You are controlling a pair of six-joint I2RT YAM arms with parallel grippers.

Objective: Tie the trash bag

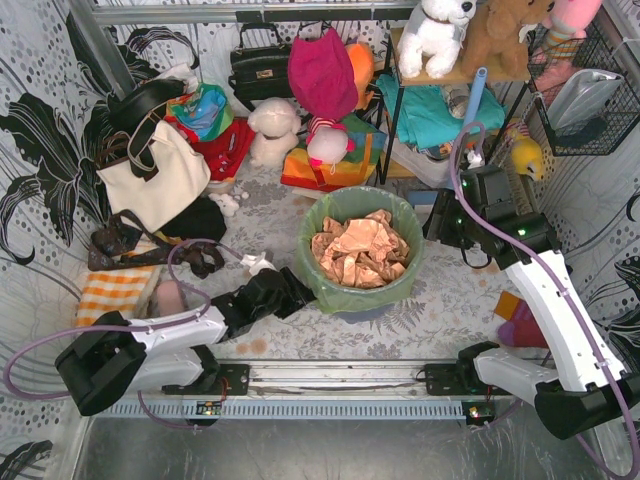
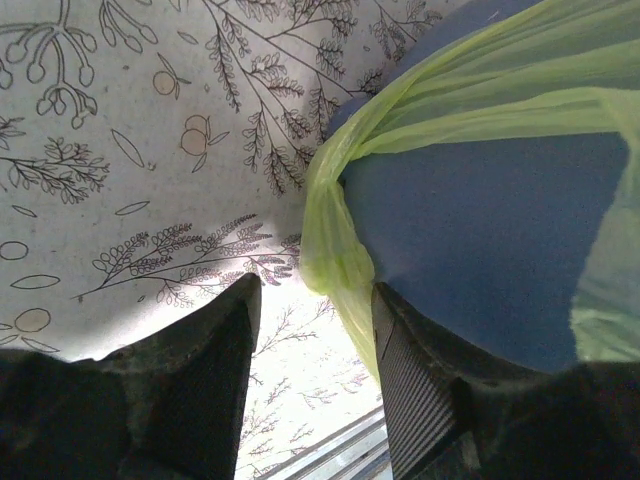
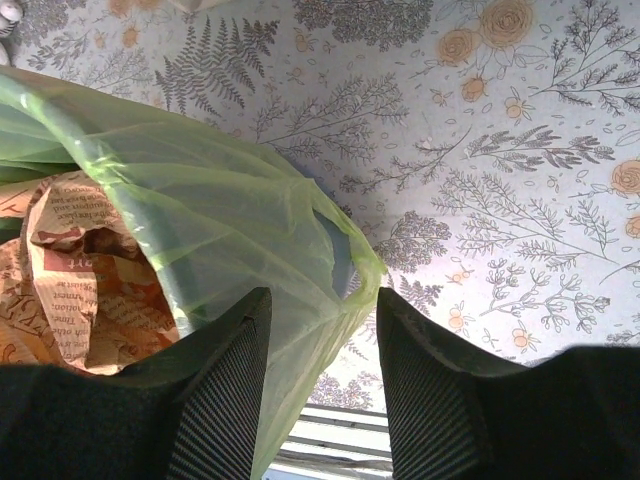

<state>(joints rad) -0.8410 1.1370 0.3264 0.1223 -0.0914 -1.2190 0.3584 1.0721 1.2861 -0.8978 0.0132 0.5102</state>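
Thin translucent light-green plastic trash bag lines a round blue-grey bin.
Left hand and right hand both spread, bag film between their fingers.

Thin translucent light-green plastic trash bag, faintly glossy and wrinkled, crumpled matt brown printed paper, smooth matt blue-grey bin, matt floral-printed cloth over the counter, cream fabric tote bag
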